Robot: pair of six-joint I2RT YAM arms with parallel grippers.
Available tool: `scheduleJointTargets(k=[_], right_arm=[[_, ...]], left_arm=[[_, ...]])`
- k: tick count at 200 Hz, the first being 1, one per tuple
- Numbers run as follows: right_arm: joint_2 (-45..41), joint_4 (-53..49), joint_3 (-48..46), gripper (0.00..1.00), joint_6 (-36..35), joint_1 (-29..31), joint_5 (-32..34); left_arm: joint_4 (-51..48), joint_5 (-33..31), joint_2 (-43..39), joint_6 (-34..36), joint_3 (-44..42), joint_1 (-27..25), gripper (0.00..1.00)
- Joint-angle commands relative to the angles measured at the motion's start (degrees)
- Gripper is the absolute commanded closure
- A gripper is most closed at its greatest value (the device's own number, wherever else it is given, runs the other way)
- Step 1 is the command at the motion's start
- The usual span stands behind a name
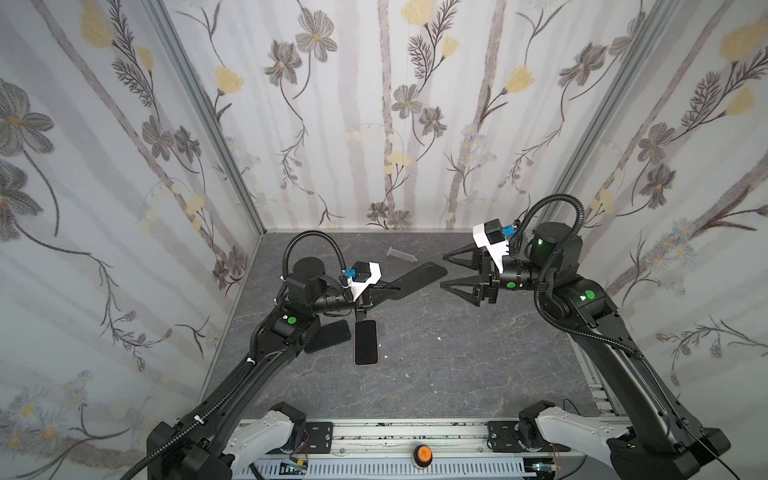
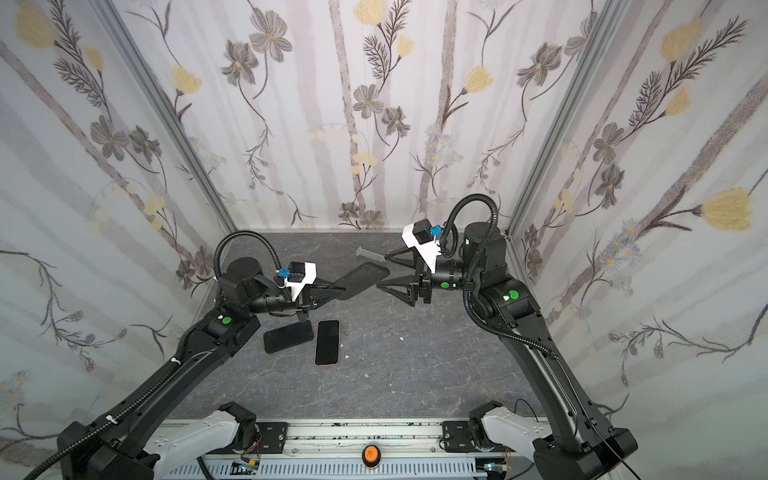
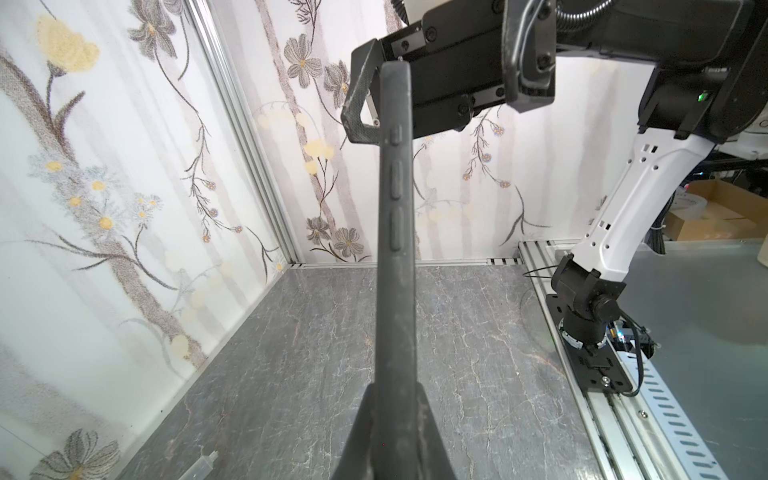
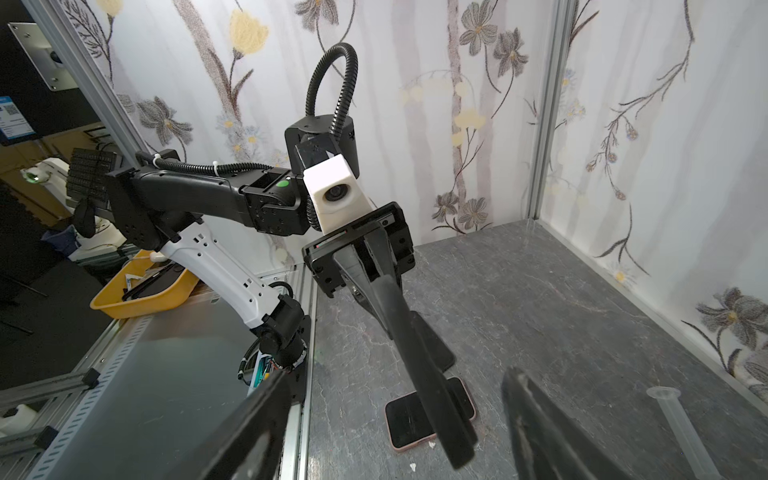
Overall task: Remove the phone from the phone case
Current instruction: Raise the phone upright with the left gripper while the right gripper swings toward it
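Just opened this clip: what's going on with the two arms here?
The left gripper is shut on one end of a black phone case and holds it up off the table. The right gripper is open, with its jaws on either side of the case's free end, not gripping it. Whether a phone is inside the case cannot be told. Below the left arm, a pink-edged phone and a dark slab, either a phone or a case, lie flat on the table.

Black phone case (image 1: 415,276) in air, long edge upward, tilted; pink-rimmed phone (image 1: 365,343) flat below, screen up, apart.
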Motion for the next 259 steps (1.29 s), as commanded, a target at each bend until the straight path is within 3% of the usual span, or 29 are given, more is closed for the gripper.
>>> scheduleJointTargets(k=[1,49,200,259], right_arm=[[0.7,-3.0,1.4,0.23,-2.7,1.2,-2.2],[2.7,-4.8,3.3,0.31,-4.4,4.3,-1.7],[6.6,1.7,4.1,0.67,6.3,6.2,-5.7],[6.7,6.4,3.2,0.72,13.9,6.5,-6.7]], left_arm=[[2.3,1.2,-1.1,5.3,-0.3,-0.1,1.00],[2.2,3.2,-1.2,7.0,-0.4,-0.2,1.00],[2.2,3.3,-1.1,7.4,-0.2,-0.4,1.00],[2.2,0.3,-1.4,8.3,-0.3,-0.4,1.00]])
